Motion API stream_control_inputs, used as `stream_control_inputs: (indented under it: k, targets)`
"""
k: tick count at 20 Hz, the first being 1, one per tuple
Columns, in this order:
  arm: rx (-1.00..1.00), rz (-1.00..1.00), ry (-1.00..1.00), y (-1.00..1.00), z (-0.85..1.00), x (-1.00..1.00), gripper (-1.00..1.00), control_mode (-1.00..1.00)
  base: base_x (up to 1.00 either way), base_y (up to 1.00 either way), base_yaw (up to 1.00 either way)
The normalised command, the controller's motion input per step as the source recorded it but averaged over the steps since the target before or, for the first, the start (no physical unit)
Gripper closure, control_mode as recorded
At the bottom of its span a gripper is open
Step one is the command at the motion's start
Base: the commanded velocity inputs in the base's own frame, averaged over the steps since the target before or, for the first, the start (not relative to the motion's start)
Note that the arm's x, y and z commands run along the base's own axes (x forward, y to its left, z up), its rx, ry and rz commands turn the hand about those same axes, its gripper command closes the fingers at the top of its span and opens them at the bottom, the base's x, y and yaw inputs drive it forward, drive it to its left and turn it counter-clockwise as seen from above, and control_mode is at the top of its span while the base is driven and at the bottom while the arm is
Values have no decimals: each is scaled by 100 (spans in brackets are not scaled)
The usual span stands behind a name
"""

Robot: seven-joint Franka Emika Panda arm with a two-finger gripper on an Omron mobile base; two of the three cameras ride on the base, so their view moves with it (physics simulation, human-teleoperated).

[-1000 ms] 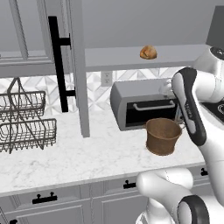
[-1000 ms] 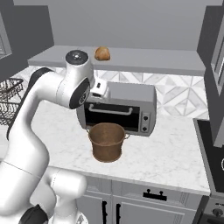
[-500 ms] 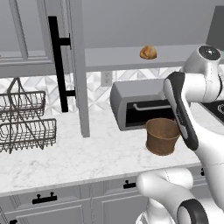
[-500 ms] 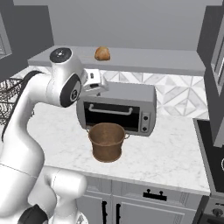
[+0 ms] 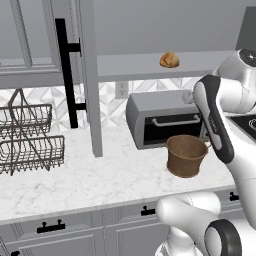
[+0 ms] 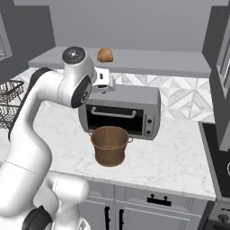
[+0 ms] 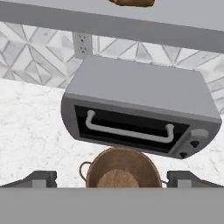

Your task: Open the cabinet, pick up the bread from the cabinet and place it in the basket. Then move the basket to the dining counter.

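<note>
The left base view looked from behind the arm, forward and down over the worktop (image 5: 90,182). The right base view faced the same place from the other side. Both shared the oven (image 5: 165,120) and basket (image 6: 109,144). The hand view looked down, close over them.

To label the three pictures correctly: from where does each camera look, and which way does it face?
Left base view: behind the arm's left, facing the open cabinet, bread, basket; arm at right.
Right base view: behind its right, same bread and basket; arm at left.
Hand view: on the hand, facing down at the toaster oven and basket; open gripper fingertips below.
</note>
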Motion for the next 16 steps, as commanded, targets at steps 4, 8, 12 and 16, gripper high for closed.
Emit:
stream_control_inputs:
  k: [4, 8, 12, 16]
  targets:
    - [0, 0, -11, 0, 68, 1, -100, -100, 0, 0, 0]
    - [9, -5, -16, 0, 34, 0, -100, -100, 0, 0, 0]
    - [18, -15, -16, 0, 36, 7, -100, -100, 0, 0, 0]
    - [2, -8, -4, 0, 62, 15, -100, -100, 0, 0, 0]
